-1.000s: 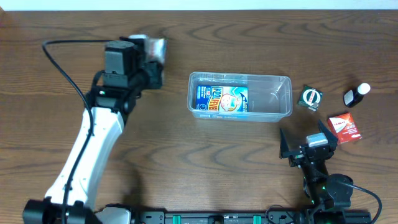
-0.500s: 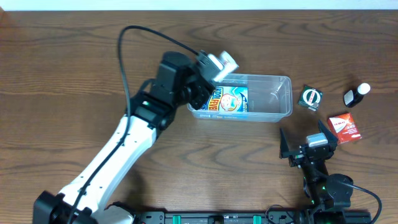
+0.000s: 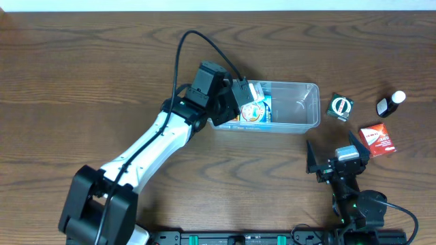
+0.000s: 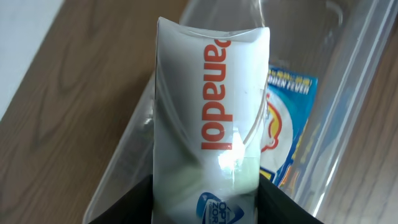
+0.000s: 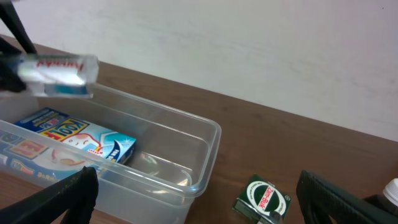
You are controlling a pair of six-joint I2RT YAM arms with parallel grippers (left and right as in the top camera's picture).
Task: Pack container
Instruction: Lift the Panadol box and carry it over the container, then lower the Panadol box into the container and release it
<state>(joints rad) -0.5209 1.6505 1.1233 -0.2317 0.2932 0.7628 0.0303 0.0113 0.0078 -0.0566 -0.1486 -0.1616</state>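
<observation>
The clear plastic container (image 3: 300,119) sits at the table's middle right, with a blue box (image 3: 261,114) lying in its left half. My left gripper (image 3: 240,95) is shut on a white Panadol box (image 3: 253,92) and holds it over the container's left end. In the left wrist view the Panadol box (image 4: 211,112) fills the jaws (image 4: 205,199), above the blue box (image 4: 289,124) and the container (image 4: 348,74). In the right wrist view the Panadol box (image 5: 59,71) hangs over the container (image 5: 205,155). My right gripper (image 3: 338,163) is open and empty near the front edge.
Right of the container lie a dark green box (image 3: 339,107) with a round label, a small dark bottle (image 3: 390,103) with a white cap, and a red box (image 3: 378,138). The green box also shows in the right wrist view (image 5: 264,198).
My left arm has swung right from the table's far left, carrying the Panadol box to above the container's left end. The right arm has not moved.
</observation>
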